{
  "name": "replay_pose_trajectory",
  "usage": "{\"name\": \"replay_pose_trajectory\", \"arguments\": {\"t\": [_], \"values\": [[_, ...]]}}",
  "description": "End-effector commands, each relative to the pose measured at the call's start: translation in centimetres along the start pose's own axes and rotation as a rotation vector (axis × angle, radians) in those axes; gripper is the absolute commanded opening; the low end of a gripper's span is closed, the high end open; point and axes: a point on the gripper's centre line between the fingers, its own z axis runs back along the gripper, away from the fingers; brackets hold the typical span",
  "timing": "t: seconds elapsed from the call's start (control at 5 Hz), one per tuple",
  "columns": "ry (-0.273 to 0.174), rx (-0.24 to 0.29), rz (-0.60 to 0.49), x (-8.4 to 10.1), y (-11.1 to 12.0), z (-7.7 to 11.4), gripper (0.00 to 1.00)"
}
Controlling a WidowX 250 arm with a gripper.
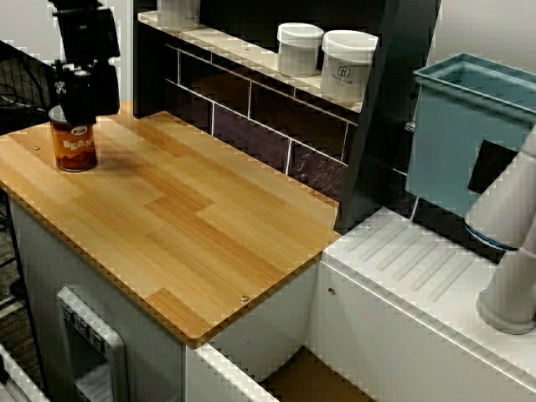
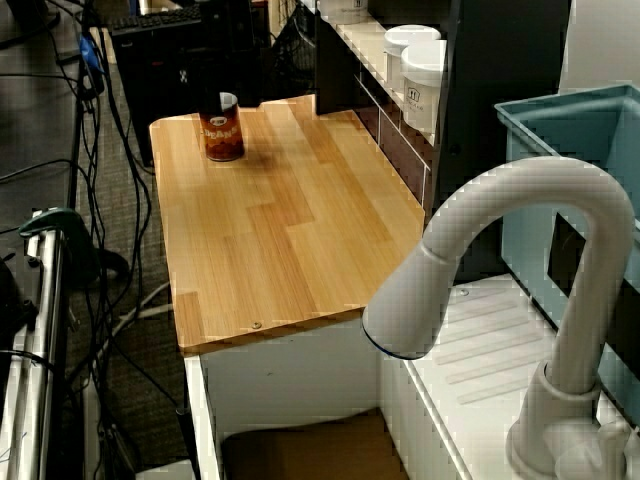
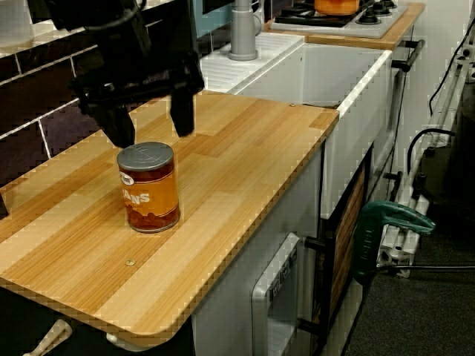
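One can of beans stands upright near the far left corner of the wooden counter, and that is where your work is. The gripper hangs right over it with its jaws apart. In the side view the two black fingers stop just above the lid, one to either side, touching nothing that I can make out.

I judge you to be at the approach step: lined up over the can but not gripping it. A grasp from here would call for a straight drop until the fingers bracket the can's body, then a firm, even close. Keep it centred, since a finger landing on the rim could tip the can.

Moving right in the view from above, a white jar and a second white jar sit on the shelf behind the counter, well apart from the can. Then come a teal bin and, at the far right, the white faucet.
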Motion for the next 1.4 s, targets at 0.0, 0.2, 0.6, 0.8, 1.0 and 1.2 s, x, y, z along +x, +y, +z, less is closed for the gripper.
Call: {"name": "replay_pose_trajectory", "arguments": {"t": [0.0,0.2,0.6,0.8,1.0,1.2], "values": [[-0.063,0.108,0.207,-2.1,-0.5,3.7,1.00],[-0.085,0.159,0.390,-3.3,-0.4,4.4,1.00],[-0.062,0.183,0.635,-6.8,0.0,5.3,1.00],[-0.082,0.204,0.807,-8.6,-0.1,5.6,1.00],[-0.073,0.227,0.910,-9.6,0.4,4.2,1.00],[-0.028,0.252,0.952,-9.4,1.3,2.6,1.00]]}}
